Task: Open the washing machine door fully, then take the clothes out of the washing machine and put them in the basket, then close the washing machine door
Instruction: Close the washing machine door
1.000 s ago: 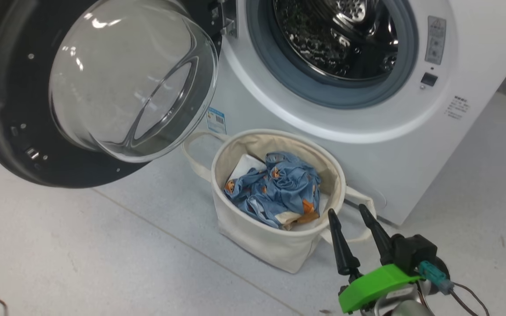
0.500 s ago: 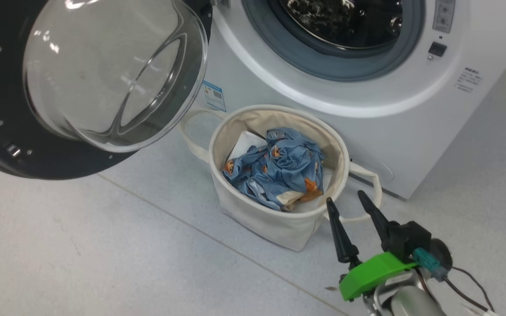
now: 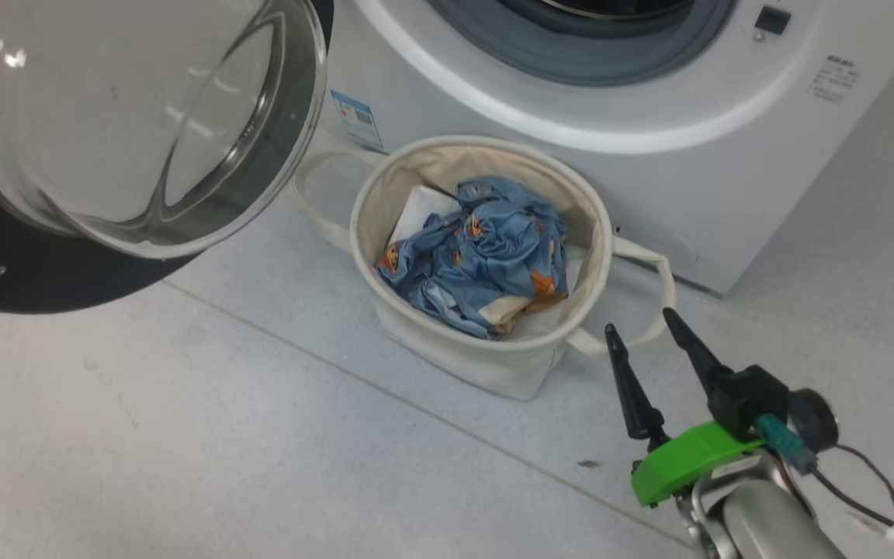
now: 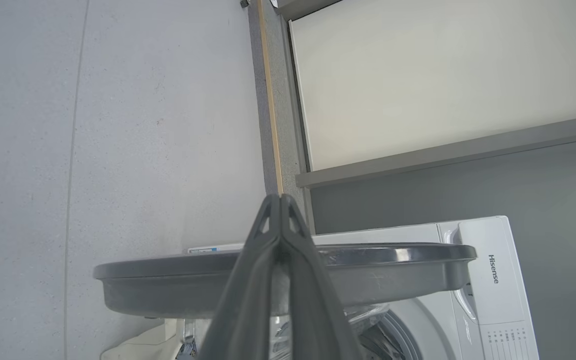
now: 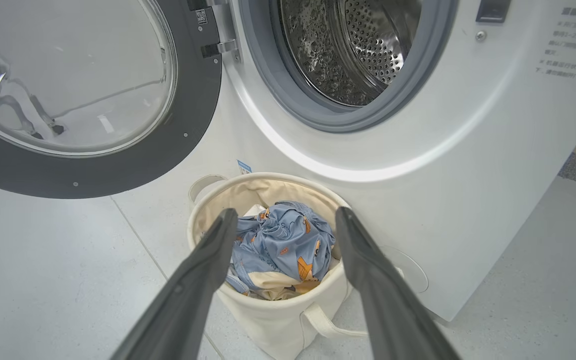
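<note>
The clothes (image 3: 478, 252) lie crumpled inside the basket (image 3: 462, 365), on top of a white folded sheet (image 3: 416, 213), and the basket stands on the pale floor (image 3: 183, 427) just in front of the washing machine (image 3: 649, 178). The right gripper (image 3: 639, 322) hangs above the floor beside the basket, on its right side. Its two dark fingers are spread apart with nothing between them. Their tips are near the basket's loop handle (image 3: 668, 287) but do not touch it, and they are apart from the clothes. In the right wrist view these fingers point toward the basket, so the clothes appear between them, farther away. The washing machine door (image 3: 129, 124) stands wide open to the left, with its glass bowl facing outward. In the steel drum (image 5: 348, 45), behind the grey gasket (image 5: 263, 75), no garment is visible. The left gripper (image 4: 279, 197) has its fingers pressed together and holds nothing. In the left wrist view the door's dark rim is seen edge-on, crossing behind these closed fingers. I cannot tell whether the fingers touch the rim or are only near it.
</note>
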